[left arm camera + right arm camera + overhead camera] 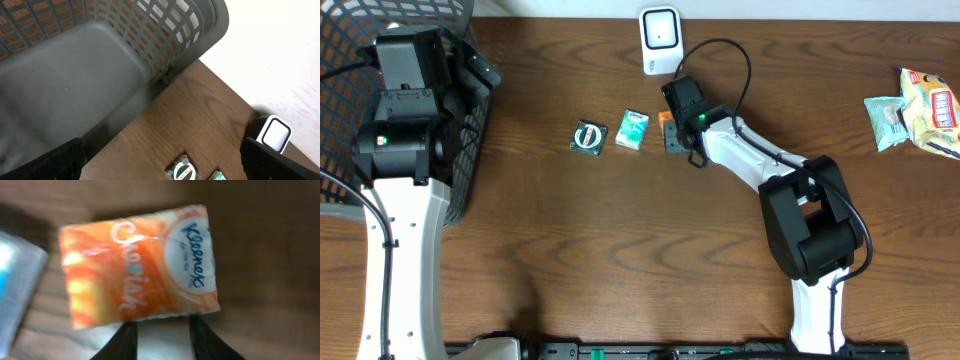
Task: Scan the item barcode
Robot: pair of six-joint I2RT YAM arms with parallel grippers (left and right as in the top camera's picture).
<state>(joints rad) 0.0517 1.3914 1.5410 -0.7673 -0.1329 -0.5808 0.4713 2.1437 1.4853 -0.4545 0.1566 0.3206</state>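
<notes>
1. Found at the near edge of the orange pack (140, 265): right gripper (162, 326), fingers a little apart. Cannot tell whether clamped on the pack or only touching it.
2. Orange pack on the table (620, 230), just below the scanner (660, 38), at the right end of a short row.
3. Left gripper (160, 157) spread wide and empty, above the basket (200, 30).
4. Take hold across the pack's thin edge and squeeze gently; soft wrapper, likely to buckle or slip.
5. No barcode on the printed face in the right wrist view, so probably on the far side. Turn that side square to the scanner window and hold steady.
6. Keep clear of the teal pack (632, 130) just beside it when lifting.
7. Counted: one scanner, one basket, three small packs in the row (orange, teal, green pack (588, 137)), two snack bags (930, 105) far right.
</notes>
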